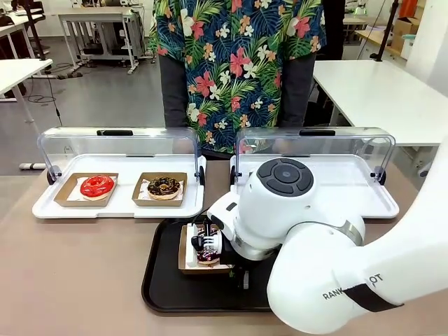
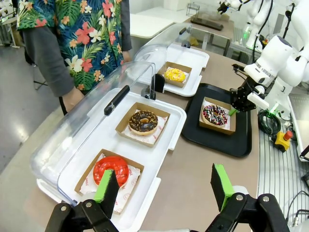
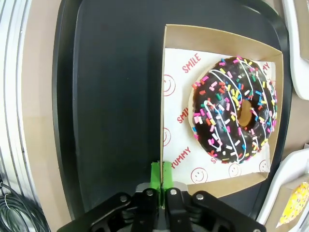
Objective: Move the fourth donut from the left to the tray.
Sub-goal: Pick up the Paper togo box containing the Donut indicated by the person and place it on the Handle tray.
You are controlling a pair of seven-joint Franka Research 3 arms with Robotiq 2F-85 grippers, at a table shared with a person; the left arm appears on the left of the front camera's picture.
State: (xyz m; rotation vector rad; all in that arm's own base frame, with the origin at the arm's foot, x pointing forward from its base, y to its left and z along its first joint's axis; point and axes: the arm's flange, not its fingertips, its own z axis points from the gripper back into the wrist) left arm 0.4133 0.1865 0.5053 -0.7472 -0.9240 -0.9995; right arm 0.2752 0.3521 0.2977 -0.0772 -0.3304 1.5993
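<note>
The left gripper (image 2: 164, 186) waits with its jaws wide apart. The fourth donut (image 3: 235, 110) sits in its holder (image 3: 212, 41) on the tray (image 3: 111, 96) — the right gripper (image 3: 161, 176) pinches the holder's edge. Let go gently — then lift straight up.

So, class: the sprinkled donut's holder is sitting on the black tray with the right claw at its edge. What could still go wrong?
1. The right claw straddles the wall of the cardboard holder; lifting away before the pads clear could drag it.
2. Such a tug might tip the sprinkled chocolate donut onto the black tray.
</note>
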